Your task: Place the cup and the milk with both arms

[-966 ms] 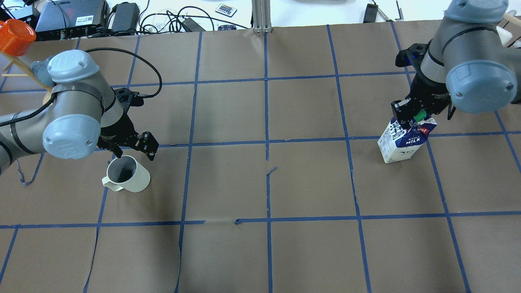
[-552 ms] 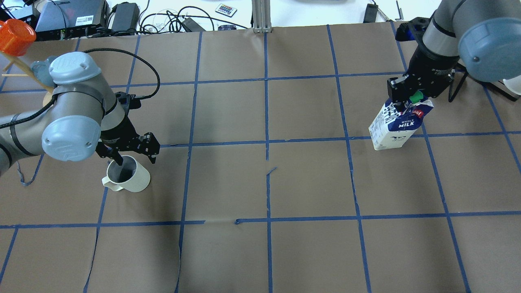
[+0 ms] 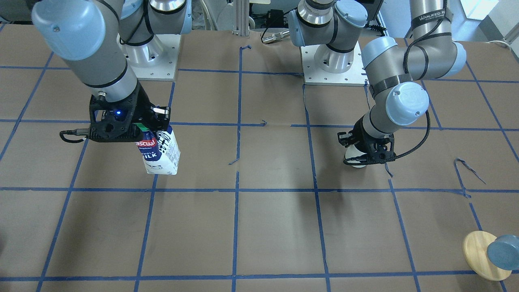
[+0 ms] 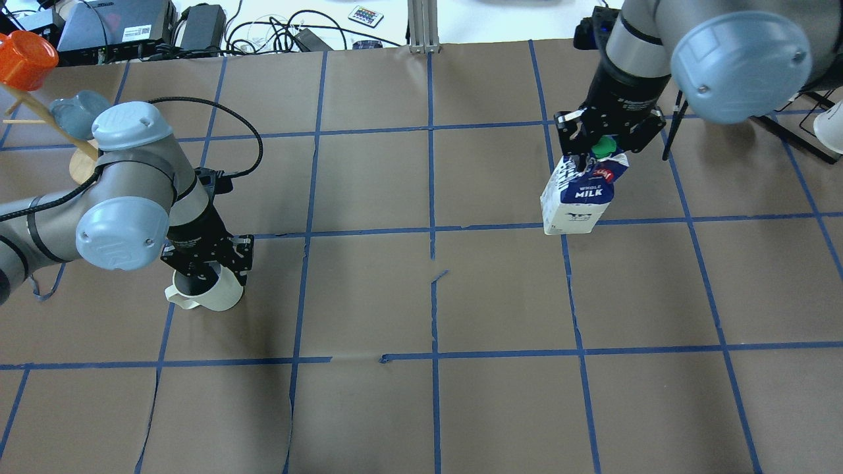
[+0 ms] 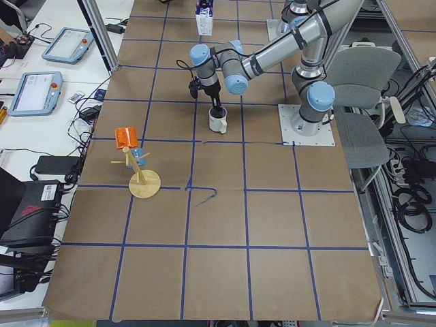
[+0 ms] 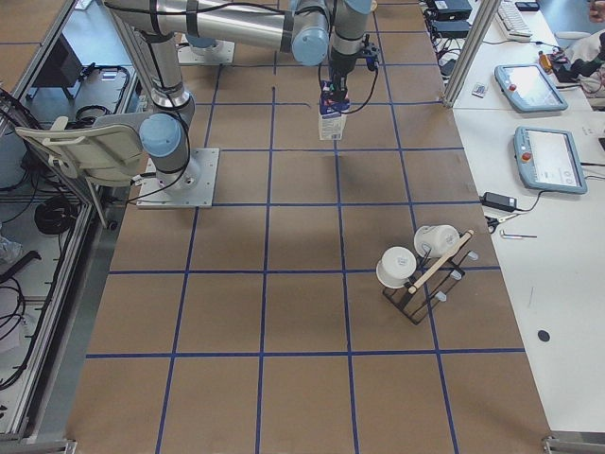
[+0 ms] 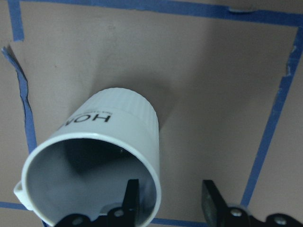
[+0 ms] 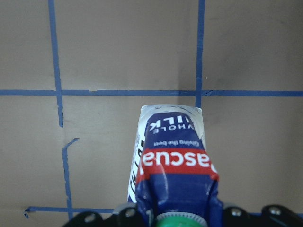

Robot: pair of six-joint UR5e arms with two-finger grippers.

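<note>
The right jaws are clamped on the milk [image 4: 575, 204] at its gable; the carton hangs below them, apparently clear of the worktop [image 4: 421, 408]. The left jaws stand apart astride the cup [image 4: 220, 297] wall, one jaw inside. The cup grasp is in hand; the next move likely calls for closing on the wall, then lifting.

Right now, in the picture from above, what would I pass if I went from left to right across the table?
orange cup → white mug → milk carton → white cup at the right edge. The arms overlap the mug and the carton, so they are left out.
</note>
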